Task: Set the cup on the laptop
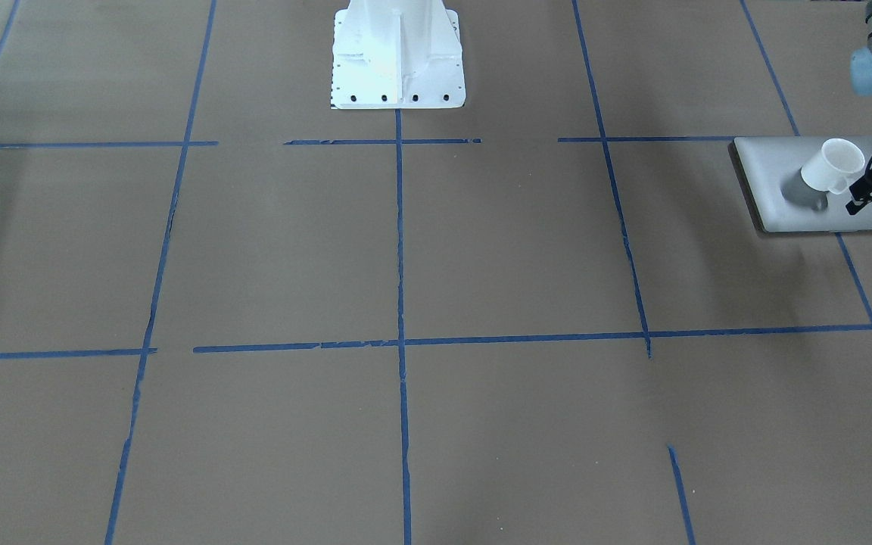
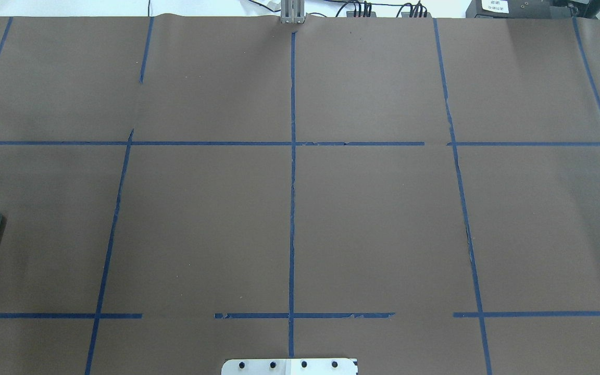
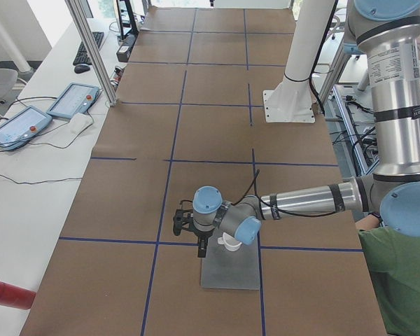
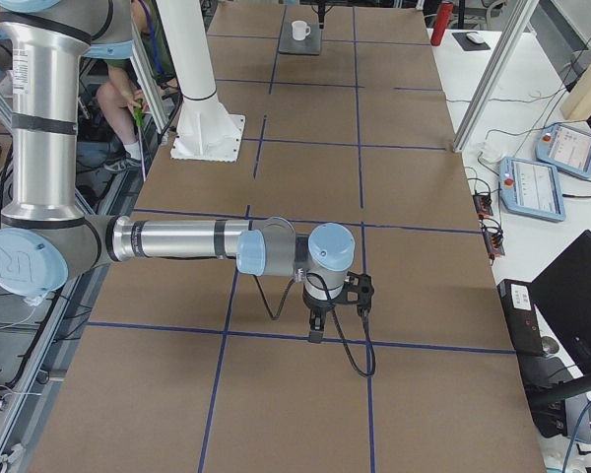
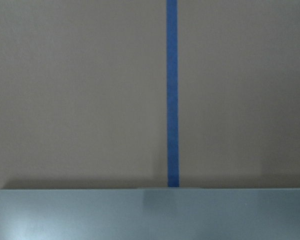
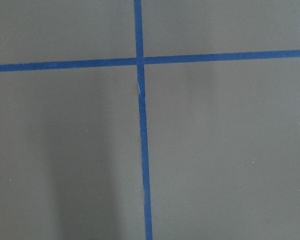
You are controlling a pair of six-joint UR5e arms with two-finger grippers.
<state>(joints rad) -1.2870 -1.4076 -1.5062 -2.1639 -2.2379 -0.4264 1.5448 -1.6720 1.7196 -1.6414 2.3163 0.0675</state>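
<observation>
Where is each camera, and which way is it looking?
Front: across the table, facing the base; left pincer by cup.
Overhead: from behind, looking forward; base edge.
Left side: left table end; left arm near.
Right side: right end; right arm near.
Left wrist: down at laptop edge; no pincer.
Right wrist: down at tape; no pincer.
Front and sides share the cup.

We see the laptop closed, a thin silver-grey slab with rounded corners, lying flat at the end of the table on the robot's left; the cup, small, plain white, with one loop handle, stands upright on its lid, mouth up, near the lid's middle.
</observation>
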